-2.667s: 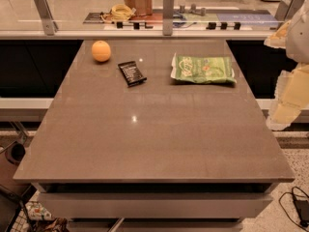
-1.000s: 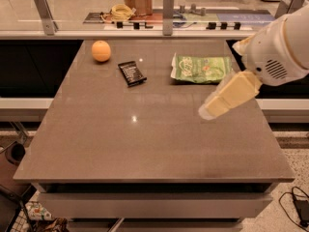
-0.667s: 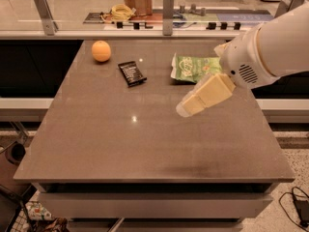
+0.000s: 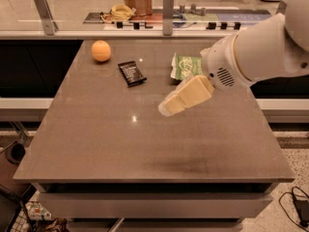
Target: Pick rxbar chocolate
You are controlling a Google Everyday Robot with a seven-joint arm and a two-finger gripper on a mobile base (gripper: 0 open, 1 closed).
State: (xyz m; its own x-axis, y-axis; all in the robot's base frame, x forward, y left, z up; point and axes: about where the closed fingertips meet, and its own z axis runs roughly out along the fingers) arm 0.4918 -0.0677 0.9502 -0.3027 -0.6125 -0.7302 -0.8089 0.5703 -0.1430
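The gripper [image 4: 167, 108] hangs above the brown table [image 4: 96, 153], a little to the right of the table's middle and not touching the surface. It is a cream-coloured piece that points down toward 8 o'clock from the big white arm [image 4: 260, 52], which comes in from the right side. If the gripper is open or closed, I cannot tell from this view; it holds nothing that I can see.

The rxbar chocolate [image 4: 132, 73] lies flat on the table, in the far left part, at about 11 o'clock from the table's middle. It is a small black bar with white lines of text, turned a little so its long side runs from 11 to 5 o'clock. From the gripper it is at about 10 o'clock, clearly apart.

1 orange [image 4: 101, 51] sits near the bar, at about 10 o'clock from it, not touching. The green-and-white snack bag [image 4: 186, 66] lies at 3 o'clock from the bar, and the arm covers its right part.

A dark shadow [image 4: 181, 166] lies on the table at 6 o'clock from the gripper.
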